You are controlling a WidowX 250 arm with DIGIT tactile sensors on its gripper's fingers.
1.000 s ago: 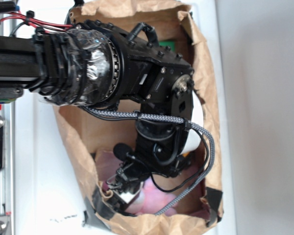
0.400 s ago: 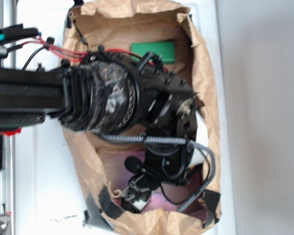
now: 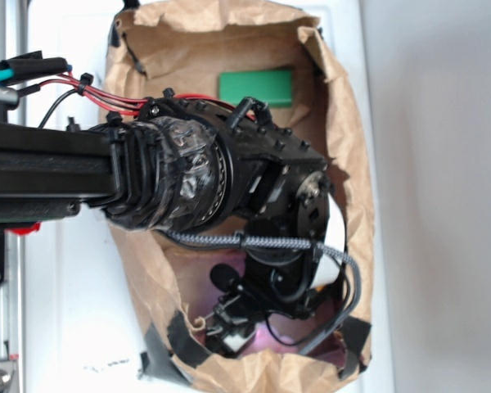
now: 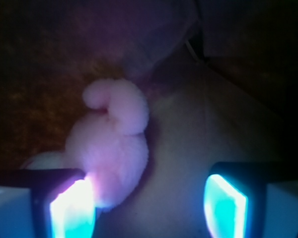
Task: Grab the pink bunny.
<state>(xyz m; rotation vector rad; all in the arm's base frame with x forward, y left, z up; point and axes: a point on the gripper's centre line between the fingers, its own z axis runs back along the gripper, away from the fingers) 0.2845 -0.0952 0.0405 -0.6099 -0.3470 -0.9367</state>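
Note:
In the wrist view the pink bunny (image 4: 111, 148), a fuzzy pink plush, lies on the dim floor of the bag. Its lower end rests against the inner side of my left finger (image 4: 72, 206). The right finger (image 4: 227, 203) stands well apart from it. My gripper (image 4: 149, 203) is open, and the bunny fills only the left part of the gap. In the exterior view the gripper (image 3: 229, 330) reaches down into the lower end of the brown paper bag (image 3: 344, 164). The arm hides most of the bunny there; only a patch of pink (image 3: 270, 337) shows beside the gripper.
A green block (image 3: 256, 88) lies at the upper end of the bag. The bag's crumpled walls stand close around the gripper, with black tape (image 3: 180, 344) at the lower corners. A braided cable (image 3: 254, 241) hangs across the wrist.
The arm has shifted toward the bag's lower end and the gripper sits deeper in that corner. The green block, mostly covered before, is now in plain view.

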